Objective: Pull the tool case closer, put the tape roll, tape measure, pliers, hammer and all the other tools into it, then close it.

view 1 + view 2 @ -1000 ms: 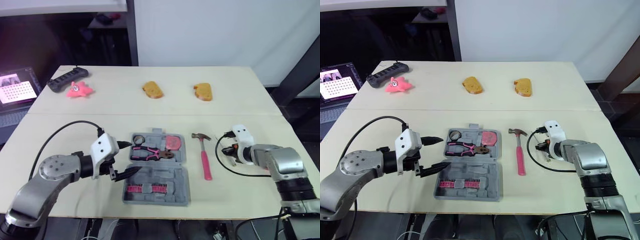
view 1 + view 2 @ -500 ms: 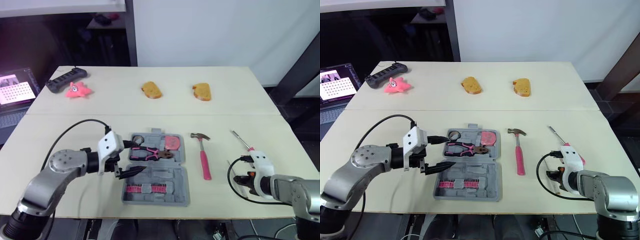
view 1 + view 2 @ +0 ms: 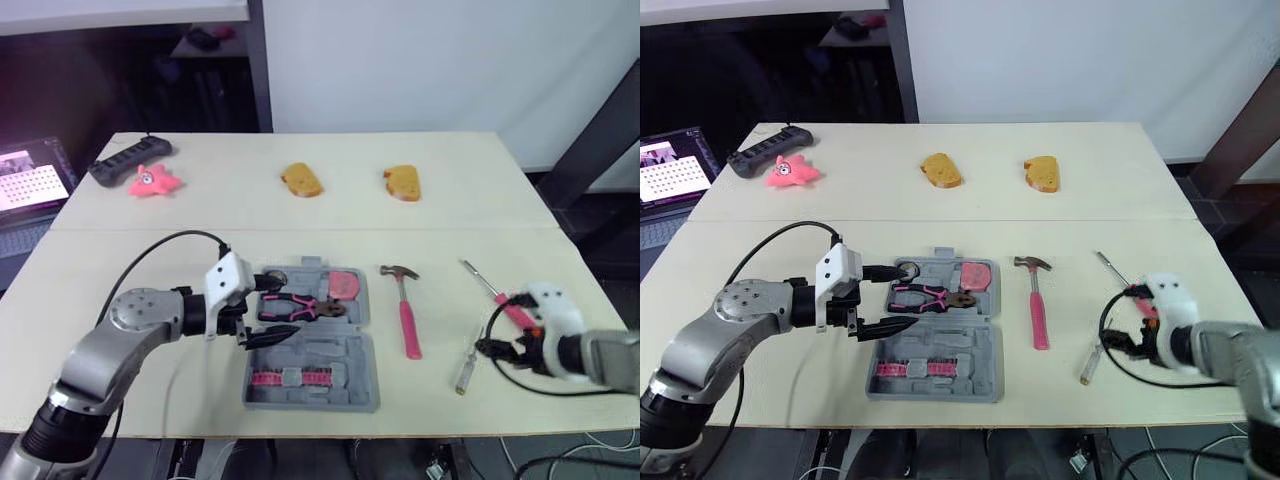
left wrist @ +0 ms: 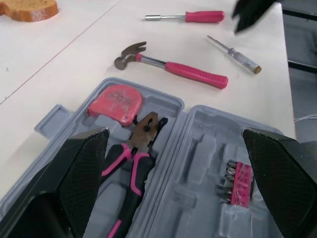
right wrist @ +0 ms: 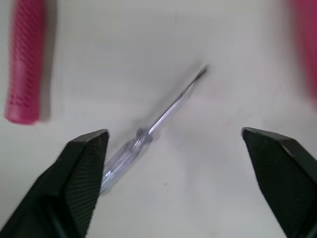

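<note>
Left gripper (image 3: 272,315): jaws spread, positioned at the left edge of the open tool case (image 3: 312,398). Pliers (image 3: 300,305) and tape measure (image 3: 345,284) lie inside. Right gripper (image 5: 174,132): jaws spread above the clear-handled screwdriver (image 5: 124,161) on the bench (image 3: 200,220). Hammer (image 3: 408,318) lies beside the case.

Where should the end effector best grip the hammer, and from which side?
Mid pink handle of the hammer, from above, closing across it. It lies flat on the table, handle free on both sides, head pointing away from the robot.
</note>
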{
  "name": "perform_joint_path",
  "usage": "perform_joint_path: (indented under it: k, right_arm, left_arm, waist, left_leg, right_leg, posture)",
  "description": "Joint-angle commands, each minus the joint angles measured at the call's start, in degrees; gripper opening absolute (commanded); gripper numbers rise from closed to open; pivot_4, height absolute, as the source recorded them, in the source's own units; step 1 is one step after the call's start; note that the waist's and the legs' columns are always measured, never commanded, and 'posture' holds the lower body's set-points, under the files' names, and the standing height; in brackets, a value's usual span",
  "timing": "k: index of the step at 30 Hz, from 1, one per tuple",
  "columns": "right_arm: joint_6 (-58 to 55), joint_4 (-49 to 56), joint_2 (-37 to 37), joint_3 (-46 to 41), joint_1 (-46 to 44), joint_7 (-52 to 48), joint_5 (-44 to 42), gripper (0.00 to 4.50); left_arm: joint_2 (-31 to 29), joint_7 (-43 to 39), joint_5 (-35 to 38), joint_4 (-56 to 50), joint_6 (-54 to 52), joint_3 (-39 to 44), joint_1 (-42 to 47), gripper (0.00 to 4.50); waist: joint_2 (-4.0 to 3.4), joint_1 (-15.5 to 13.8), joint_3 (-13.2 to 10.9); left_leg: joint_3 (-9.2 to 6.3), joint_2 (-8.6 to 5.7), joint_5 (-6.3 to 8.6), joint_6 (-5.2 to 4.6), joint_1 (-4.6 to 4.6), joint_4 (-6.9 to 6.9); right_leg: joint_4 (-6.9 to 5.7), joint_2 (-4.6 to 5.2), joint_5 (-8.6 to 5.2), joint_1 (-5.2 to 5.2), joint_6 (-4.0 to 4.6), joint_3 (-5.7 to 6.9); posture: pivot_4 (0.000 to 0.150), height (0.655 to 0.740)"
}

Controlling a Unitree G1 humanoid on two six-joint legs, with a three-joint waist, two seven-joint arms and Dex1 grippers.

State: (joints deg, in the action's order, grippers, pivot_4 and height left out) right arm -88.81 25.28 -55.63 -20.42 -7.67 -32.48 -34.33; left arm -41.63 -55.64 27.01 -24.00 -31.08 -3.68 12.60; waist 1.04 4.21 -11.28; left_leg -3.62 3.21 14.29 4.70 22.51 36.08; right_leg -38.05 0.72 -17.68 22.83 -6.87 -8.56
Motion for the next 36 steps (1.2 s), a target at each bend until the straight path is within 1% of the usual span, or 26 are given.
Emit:
perform_joint_path:
  k: [1,2,3,4,6,8,9,13,16,24,27,29,34,35,36]
  right_arm:
    - [20.1,3.5,-12.7,8.0,1.2,-12.7,4.1,4.46]
    - [29.3,3.3,-15.7,10.2,3.2,-15.2,8.4,4.46]
    - [40.0,2.1,-17.6,11.6,5.3,-17.8,12.6,4.46]
    - [47.3,0.8,-18.3,12.3,6.5,-19.5,15.2,4.46]
    - [70.8,-6.8,-22.7,19.6,6.5,-26.5,25.3,4.46]
    - [85.0,-13.7,-24.7,25.9,4.6,-32.3,31.8,4.46]
    - [90.9,-16.6,-24.7,28.1,3.5,-33.3,34.6,4.46]
    - [111.1,-27.2,-21.6,35.1,-1.9,-33.2,45.3,4.46]
    - [119.7,-33.8,-18.6,38.6,-5.3,-32.6,50.3,4.46]
    - [126.3,-40.6,-12.0,43.2,-12.4,-34.6,55.3,4.46]
    - [126.8,-41.9,-10.6,44.5,-13.5,-35.7,56.5,3.64]
    - [127.3,-42.4,-10.0,44.9,-13.9,-36.3,56.6,2.71]
    - [127.9,-43.0,-8.9,44.9,-15.1,-37.3,56.9,0.17]
    - [127.9,-43.2,-8.8,44.8,-15.4,-37.5,56.9,0.07]
    - [127.9,-43.4,-8.7,44.6,-15.7,-37.7,56.8,0.07]
  left_arm:
    - [-0.3,-0.4,0.9,-0.5,0.3,1.2,0.7,4.50]
    - [-0.3,-0.4,1.0,-0.5,0.3,1.3,0.7,4.50]
    - [-0.4,-0.4,1.0,-0.6,0.2,1.4,0.6,4.50]
    - [-0.4,-0.4,1.1,-0.6,0.2,1.5,0.7,4.50]
    - [-0.5,-0.2,1.1,-1.2,0.2,1.8,0.0,4.50]
    - [-0.7,0.0,1.3,-1.9,0.1,2.3,-0.7,4.50]
    - [-0.8,0.2,1.3,-2.2,-0.1,2.6,-1.0,4.50]
    - [-1.3,0.7,1.6,-3.3,-0.6,3.6,-2.0,4.50]
    - [-1.8,1.2,1.7,-4.3,-1.0,4.3,-3.0,4.50]
    - [-2.1,3.3,2.5,-6.9,-2.1,5.5,-5.2,4.50]
    - [-2.0,4.0,2.7,-7.6,-2.5,5.8,-5.6,4.50]
    - [-2.1,4.3,2.9,-7.9,-2.7,6.0,-5.8,4.50]
    - [-2.5,4.6,3.0,-8.2,-2.3,6.5,-6.9,4.50]
    - [-2.5,4.7,3.0,-8.1,-2.2,6.4,-6.9,4.50]
    - [-2.5,4.7,2.9,-8.0,-2.1,6.3,-6.9,4.50]
  waist:
    - [-0.02,-0.2,0.0]
    - [0.01,-0.3,0.0]
    - [0.13,-0.4,0.0]
    - [0.21,-0.4,0.0]
    - [0.19,-0.3,0.0]
    - [0.17,-0.2,0.0]
    - [0.17,-0.2,0.0]
    - [0.15,-0.2,0.0]
    - [0.13,-0.2,0.0]
    - [0.08,-0.2,0.0]
    - [0.15,-0.2,0.0]
    - [0.24,-0.2,0.0]
    - [0.35,0.2,0.1]
    - [0.35,0.2,0.1]
    - [0.35,0.2,0.1]
  left_leg:
    - [-0.02,0.01,0.01,-0.01,0.00,-0.03]
    - [-0.03,0.01,0.02,-0.03,0.00,-0.06]
    - [-0.04,0.02,0.03,-0.04,0.02,-0.07]
    - [-0.03,0.01,0.04,-0.07,0.02,-0.06]
    - [0.01,-0.01,0.09,-0.11,0.14,0.02]
    - [0.13,-0.20,0.11,-0.13,0.16,0.03]
    - [0.15,-0.24,0.11,-0.13,0.16,0.03]
    - [0.15,-0.23,0.10,-0.13,0.07,0.06]
    - [0.14,-0.22,0.10,-0.13,-0.06,0.07]
    - [0.12,-0.23,0.09,-0.13,-0.10,0.15]
    - [0.09,-0.23,0.09,-0.13,-0.12,0.19]
    - [0.09,-0.23,0.09,-0.13,-0.23,0.22]
    - [0.09,-0.18,0.09,-0.13,-0.48,0.20]
    - [0.09,-0.17,0.09,-0.13,-0.50,0.20]
    - [0.09,-0.17,0.09,-0.13,-0.52,0.19]
  right_leg:
    - [0.01,-0.01,0.00,0.01,-0.01,0.03]
    - [0.01,-0.01,-0.02,0.01,-0.05,0.06]
    - [0.03,0.00,-0.07,-0.01,-0.14,0.09]
    - [0.05,0.02,-0.10,-0.02,-0.19,0.10]
    - [0.17,0.10,-0.13,-0.03,-0.26,0.11]
    - [0.18,0.35,-0.16,-0.01,-0.36,0.06]
    - [0.19,0.40,-0.17,-0.01,-0.37,0.05]
    - [0.08,0.40,-0.15,-0.03,-0.34,0.05]
    - [-0.02,0.37,-0.14,-0.09,-0.31,0.05]
    - [-0.07,0.38,-0.11,-0.18,-0.28,0.02]
    - [-0.06,0.38,-0.11,-0.25,-0.27,0.03]
    - [-0.04,0.37,-0.12,-0.41,-0.25,0.03]
    - [-0.05,0.32,-0.09,-0.58,-0.16,0.02]
    - [-0.05,0.31,-0.08,-0.59,-0.15,0.02]
    - [-0.06,0.30,-0.08,-0.59,-0.15,0.02]
  posture:
    - [0.150,0.7314]
    - [0.150,0.7314]
    - [0.150,0.7314]
    - [0.150,0.7314]
    - [0.150,0.7314]
    - [0.150,0.7314]
    - [0.150,0.7314]
    - [0.150,0.7314]
    - [0.150,0.7314]
    - [0.150,0.7314]
    - [0.150,0.7314]
    - [0.150,0.7314]
    - [0.150,0.7314]
    - [0.150,0.7314]
    - [0.150,0.7314]
